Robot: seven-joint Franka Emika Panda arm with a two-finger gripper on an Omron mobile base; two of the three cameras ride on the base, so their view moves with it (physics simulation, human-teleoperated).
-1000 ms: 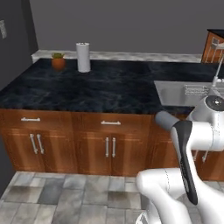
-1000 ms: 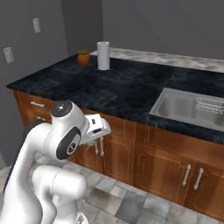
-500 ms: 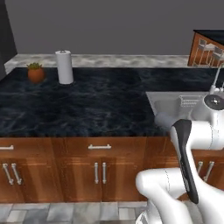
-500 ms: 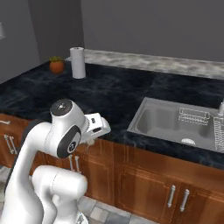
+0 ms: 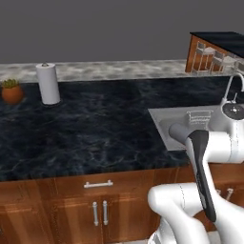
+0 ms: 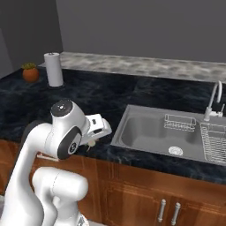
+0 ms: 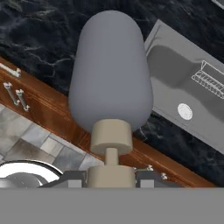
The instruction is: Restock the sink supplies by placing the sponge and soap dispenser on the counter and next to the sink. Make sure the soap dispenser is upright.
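Observation:
The soap dispenser (image 7: 110,83), a grey rounded bottle with a beige pump, hangs above the counter's front edge. My gripper (image 7: 110,176) is shut on its pump head, the bottle pointing away from the hand. In the right base view the gripper (image 6: 91,142) sits at the counter's edge, left of the sink (image 6: 145,132), with the beige pump showing under the hand. The black marble counter (image 5: 95,128) runs wide to the left of the sink (image 5: 162,119). The sponge is out of view.
A paper towel roll (image 5: 48,83) and a potted plant (image 5: 11,91) stand at the back left of the counter. A curved faucet (image 6: 215,99) and a wire rack (image 6: 212,137) sit on the sink's right side. Wood cabinets with silver handles (image 5: 99,212) are below.
The base has driven forward to the counter and turned right, so the towel roll and plant slid left and the sink came closer. The gripper stays shut on the dispenser.

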